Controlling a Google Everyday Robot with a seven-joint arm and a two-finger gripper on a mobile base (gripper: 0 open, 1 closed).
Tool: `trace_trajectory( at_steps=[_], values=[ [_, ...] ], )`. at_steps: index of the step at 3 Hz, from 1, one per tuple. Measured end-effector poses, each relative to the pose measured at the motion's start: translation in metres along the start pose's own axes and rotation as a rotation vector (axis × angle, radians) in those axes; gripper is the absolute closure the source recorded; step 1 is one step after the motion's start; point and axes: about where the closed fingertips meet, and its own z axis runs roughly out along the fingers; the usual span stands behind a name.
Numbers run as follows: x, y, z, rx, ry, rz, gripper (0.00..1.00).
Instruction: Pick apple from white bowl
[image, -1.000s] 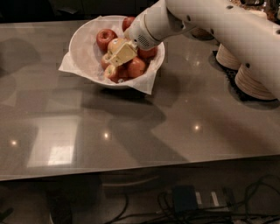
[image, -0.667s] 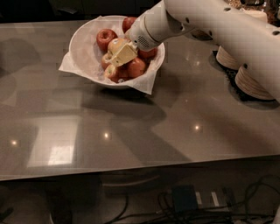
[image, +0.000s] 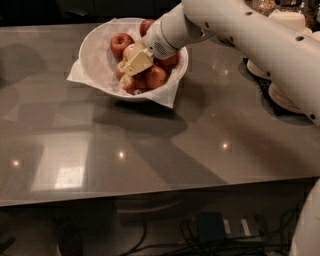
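My pincer (image: 134, 64) is down inside the white bowl (image: 86, 55), which sits on the tabletop (image: 165, 150) toward 11 o'clock. I cannot tell whether the pincer is apart, together or clamped on anything; its yellowish end lies in among the fruit.

The pale apple (image: 132, 50) is near the bowl's middle, touching the pincer on its 12 o'clock side. Other fruit crowds it. A red apple (image: 121, 42) sits just beside it at 10 o'clock. A second one is at the far rim at 1 o'clock, partly behind my arm (image: 235, 30). More lie against the pincer at 4 and 6 o'clock.

White paper (image: 167, 95) lines the bowl, and its corners stick out over the rim at 5 and 8 o'clock. My arm comes in from 2 o'clock, crossing over the bowl's right rim.

Stacks of white plates (image: 285, 97) stand at the tabletop's 3 o'clock edge, well apart from the bowl and partly hidden by the arm. Below the tabletop's near edge, at 6 o'clock, are dark cables (image: 200, 240).
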Motion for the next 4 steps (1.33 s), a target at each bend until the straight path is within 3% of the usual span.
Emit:
trace_trajectory(
  at_steps=[3, 4],
  values=[
    [-0.018, 0.014, -0.006, -0.044, -0.012, -0.033, 0.99],
    [-0.034, 0.021, -0.022, -0.061, -0.019, -0.079, 1.00]
  ],
)
